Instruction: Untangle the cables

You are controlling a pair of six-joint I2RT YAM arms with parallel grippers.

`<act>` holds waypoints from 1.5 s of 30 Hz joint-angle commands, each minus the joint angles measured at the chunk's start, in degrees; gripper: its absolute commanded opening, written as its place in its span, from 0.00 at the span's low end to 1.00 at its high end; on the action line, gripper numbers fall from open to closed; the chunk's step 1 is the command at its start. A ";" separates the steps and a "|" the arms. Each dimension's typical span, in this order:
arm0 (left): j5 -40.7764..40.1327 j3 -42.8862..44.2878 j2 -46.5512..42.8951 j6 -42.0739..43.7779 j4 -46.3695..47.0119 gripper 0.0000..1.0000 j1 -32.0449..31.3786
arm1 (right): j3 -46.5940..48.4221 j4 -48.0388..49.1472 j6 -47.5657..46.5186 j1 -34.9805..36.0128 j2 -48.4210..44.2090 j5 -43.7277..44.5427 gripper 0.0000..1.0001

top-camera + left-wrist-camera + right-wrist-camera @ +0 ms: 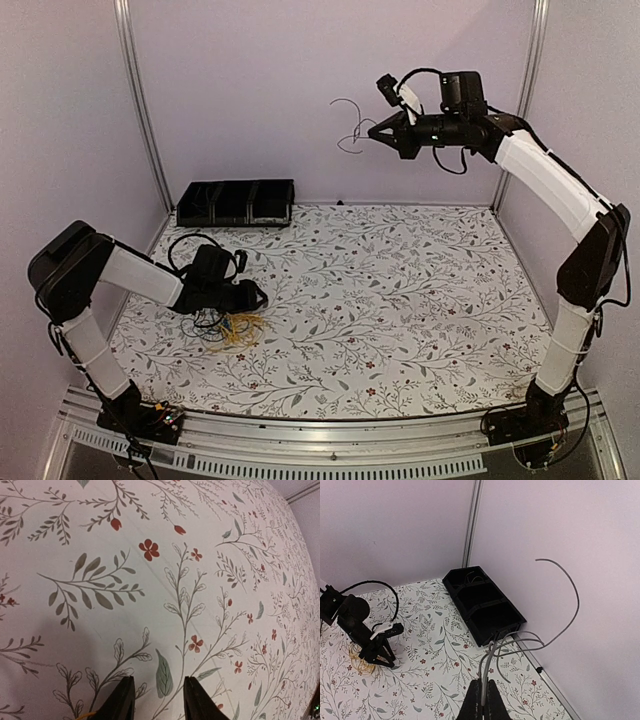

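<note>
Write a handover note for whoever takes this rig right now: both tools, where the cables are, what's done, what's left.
Right tool: shut on a grey cable, held high in the air, clear of the table.
Left tool: open, low over the table at the tangle; nothing shows between its fingers.
Cables: the yellow and black tangle lies on the table, front left.
Done: one grey cable is free of the tangle.
Left: set it down apart, then separate the rest.
</note>
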 commanded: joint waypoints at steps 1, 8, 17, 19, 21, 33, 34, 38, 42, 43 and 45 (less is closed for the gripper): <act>-0.75 -1.07 2.97 -1.03 -11.24 0.40 -0.92 | 0.31 -5.87 -4.54 0.16 -2.06 0.15 0.00; -1.83 7.18 -4.68 5.17 -10.75 0.45 -3.68 | -7.68 -7.13 -6.41 0.12 -4.80 -3.51 0.00; 0.18 18.70 -9.56 10.12 -10.81 0.49 -5.27 | -15.45 -7.24 -5.82 0.22 -5.35 -7.61 0.00; 0.91 21.45 -9.91 11.43 -10.10 0.50 -5.66 | -15.86 -7.37 -5.69 0.49 -4.34 -7.82 0.00; 2.85 24.27 -9.80 12.76 -8.82 0.50 -5.95 | -15.95 -7.39 -5.64 0.92 -3.55 -7.91 0.00; 11.47 37.46 -1.70 19.90 -2.93 0.49 -10.18 | -12.34 -7.69 -4.30 4.03 1.07 -9.71 0.00; 11.73 38.53 -0.69 20.65 -3.12 0.48 -10.68 | -12.11 -7.77 -4.24 4.19 1.33 -9.82 0.00; 13.12 42.32 3.22 22.19 -4.91 0.47 -12.21 | -12.11 -7.87 -3.33 4.49 1.60 -10.32 0.00; 11.02 44.02 4.99 22.94 -5.48 0.44 -13.17 | -13.30 -7.90 -2.84 4.98 1.09 -10.96 0.00; 10.07 44.38 5.33 22.92 -5.77 0.42 -13.27 | -13.64 -7.89 -2.75 5.18 0.92 -10.98 0.00; 7.78 44.76 5.83 22.94 -5.97 0.39 -13.29 | -14.19 -7.89 -2.68 5.42 0.44 -10.98 0.00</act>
